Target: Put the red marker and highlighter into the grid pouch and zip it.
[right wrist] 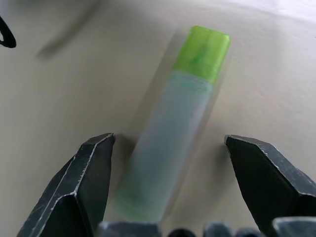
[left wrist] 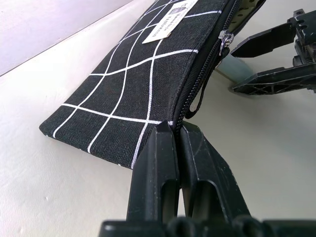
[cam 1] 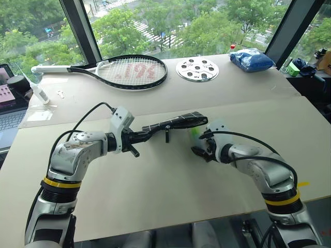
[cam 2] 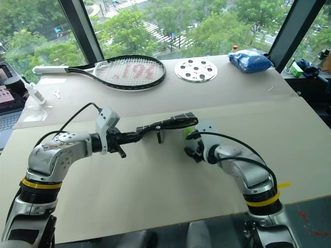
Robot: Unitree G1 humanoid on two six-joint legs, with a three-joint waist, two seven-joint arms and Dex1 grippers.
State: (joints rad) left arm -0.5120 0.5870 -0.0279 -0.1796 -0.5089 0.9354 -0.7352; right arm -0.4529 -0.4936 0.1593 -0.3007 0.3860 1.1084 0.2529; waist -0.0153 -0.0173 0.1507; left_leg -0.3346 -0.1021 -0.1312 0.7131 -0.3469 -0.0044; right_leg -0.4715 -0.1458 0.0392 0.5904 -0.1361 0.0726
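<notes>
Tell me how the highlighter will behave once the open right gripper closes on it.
The highlighter lies flat on the table between the right gripper's open fingers. Its rounded barrel may roll if nudged. The smooth plastic could slip. It looks small, probably light and rigid.

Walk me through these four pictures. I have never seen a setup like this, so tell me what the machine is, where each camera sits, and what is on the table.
This is a humanoid robot with two arms ending in two-fingered black grippers. Two pictures come from cameras in its head, looking down over the arms; the other two come from cameras on each wrist.

The left gripper is shut on one end of the grid pouch, holding it above the table. The right gripper is open, its fingers either side of the highlighter lying on the table.

Farther back lie a tennis racket, a round metal disc with holes and a blue bundle.
</notes>
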